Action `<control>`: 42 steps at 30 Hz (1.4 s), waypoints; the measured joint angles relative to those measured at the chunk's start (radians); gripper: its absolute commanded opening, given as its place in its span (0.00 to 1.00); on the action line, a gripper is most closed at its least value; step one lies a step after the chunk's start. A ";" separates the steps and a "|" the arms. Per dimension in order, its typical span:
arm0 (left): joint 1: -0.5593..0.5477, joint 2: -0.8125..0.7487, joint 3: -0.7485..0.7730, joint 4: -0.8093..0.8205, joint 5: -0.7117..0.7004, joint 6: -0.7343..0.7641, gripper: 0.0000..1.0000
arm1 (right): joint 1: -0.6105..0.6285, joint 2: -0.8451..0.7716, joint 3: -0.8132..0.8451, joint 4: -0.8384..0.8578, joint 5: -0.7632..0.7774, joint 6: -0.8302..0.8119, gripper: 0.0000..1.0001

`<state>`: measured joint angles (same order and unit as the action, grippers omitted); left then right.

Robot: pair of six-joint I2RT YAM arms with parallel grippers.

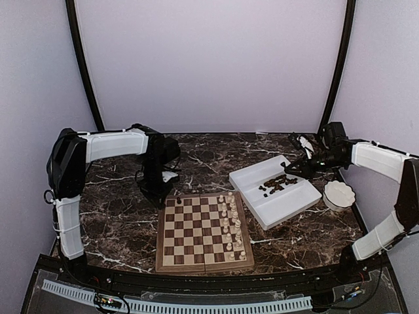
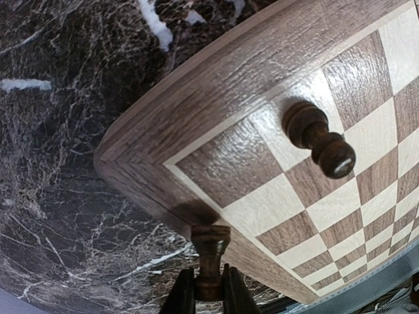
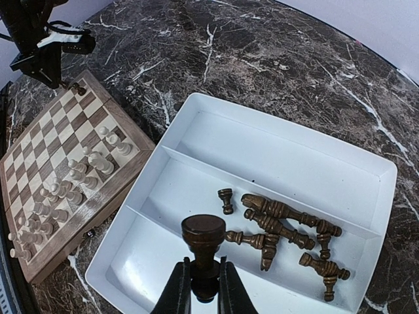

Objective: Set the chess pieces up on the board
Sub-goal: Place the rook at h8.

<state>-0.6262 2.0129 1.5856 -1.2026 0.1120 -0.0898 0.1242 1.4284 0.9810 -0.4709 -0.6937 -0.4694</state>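
Observation:
The wooden board [image 1: 196,229] lies at the table's middle, cream-white pieces along its right side. My left gripper [image 2: 208,288] is shut on a dark brown chess piece [image 2: 209,252], held just above the board's far-left corner [image 2: 196,163]; in the top view the left gripper [image 1: 159,190] is at that corner. One dark pawn [image 2: 319,140] stands on a pale square near it. My right gripper [image 3: 204,288] is shut on a dark piece [image 3: 203,243], base toward the camera, above the white tray [image 3: 196,124]. Several dark pieces [image 3: 281,219] lie in the tray's middle compartment.
A white bowl [image 1: 339,194] sits right of the tray [image 1: 272,206]. The dark marble table [image 1: 118,222] surrounds the board. The cream-white pieces [image 3: 65,190] stand in two rows along the board's right side. The table's near edge has a ribbed white strip [image 1: 196,304].

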 measured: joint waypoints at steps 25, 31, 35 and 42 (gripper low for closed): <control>0.000 0.006 0.009 0.010 0.052 0.001 0.14 | 0.000 0.000 -0.003 0.000 0.000 -0.001 0.05; 0.000 0.006 0.016 0.023 0.054 0.000 0.10 | 0.000 0.000 -0.003 0.000 0.003 -0.001 0.05; 0.000 0.006 0.039 0.029 0.044 -0.002 0.09 | 0.000 0.000 -0.003 0.000 0.003 -0.001 0.05; 0.000 0.011 0.070 0.046 0.025 -0.013 0.09 | 0.000 0.000 -0.004 0.000 0.008 -0.001 0.06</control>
<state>-0.6262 2.0235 1.6554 -1.1568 0.1371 -0.1024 0.1242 1.4284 0.9771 -0.4713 -0.6857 -0.4706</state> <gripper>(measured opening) 0.144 0.117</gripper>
